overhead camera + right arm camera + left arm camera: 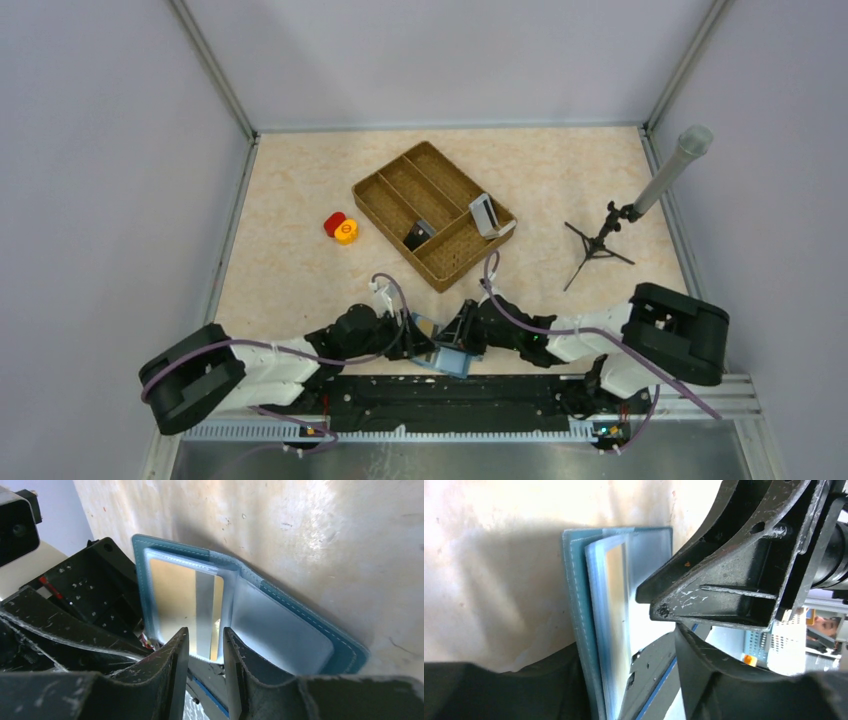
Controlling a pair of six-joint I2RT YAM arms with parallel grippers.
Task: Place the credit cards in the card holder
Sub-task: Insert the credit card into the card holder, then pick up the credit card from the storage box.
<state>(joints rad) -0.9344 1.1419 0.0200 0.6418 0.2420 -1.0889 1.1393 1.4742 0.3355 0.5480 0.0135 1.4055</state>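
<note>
**Card holder open at the near edge, one tan card seated**

You see the card holder [449, 359] lying spread on the tabletop [300, 180], right at its near edge, between your two arms. In the right wrist view a tan card [175, 600] sits inside the clear sleeve of one inner panel. The panel beside it looks unfilled. Count that card as done.

Out in the brown divided tray [390, 164], well apart from the holder, a pale card [484, 214] leans against a compartment wall. A dark flat piece [418, 236] lies in another compartment, too small to identify. At least one card is thus left to fetch and insert, so you may judge the task as begun rather than near its end.

The left claw [413, 340] has its fingers apart on either side of the holder's edge, closed on nothing that shows. The right claw [206, 645] also stands with a gap between its fingers, both in front of the sleeve's near edge, gripping nothing visible. Neither claw carries a card.
</note>
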